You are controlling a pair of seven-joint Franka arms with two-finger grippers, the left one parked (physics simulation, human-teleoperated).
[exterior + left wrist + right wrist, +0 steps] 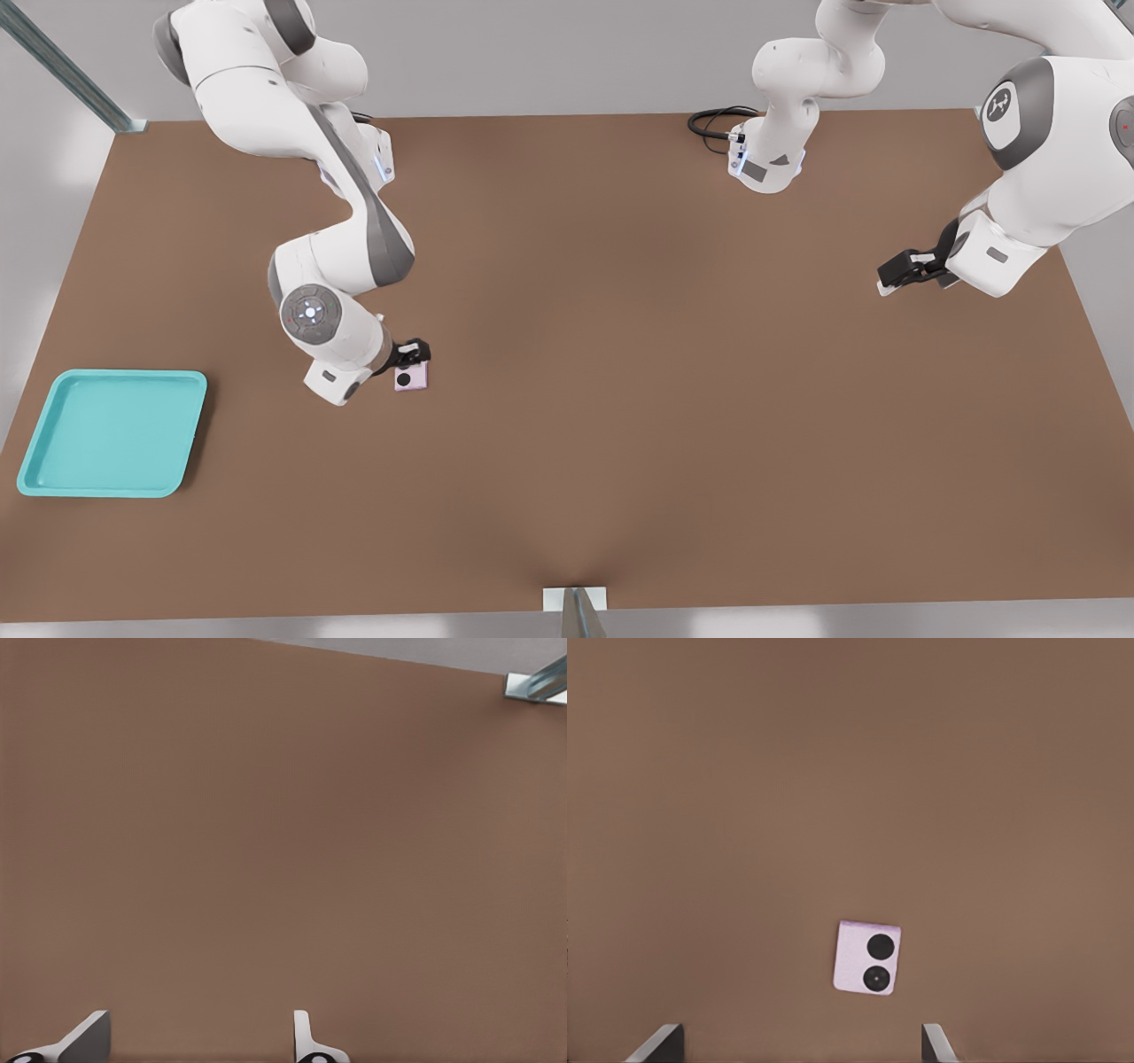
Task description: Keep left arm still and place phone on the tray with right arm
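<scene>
On the brown table (620,399), the spread tool (413,353) hovers over the phone (412,377), well apart from the tray (35,470).

A: Counting up: how many phones out there?
B: One phone (412,378), pink, with two black lenses on it. The wrist camera shows the same one (867,958).
A: Trays?
B: One tray (112,432), turquoise.
A: Arms?
B: Two arms: the right arm (332,226) and the left arm (1019,146). Each carries one gripper, so two grippers.
A: And the working gripper (413,353)?
B: One, with two fingers, spread wide apart above the phone.
A: Tables?
B: One table (620,399), brown. One black cable (713,120) too.
</scene>
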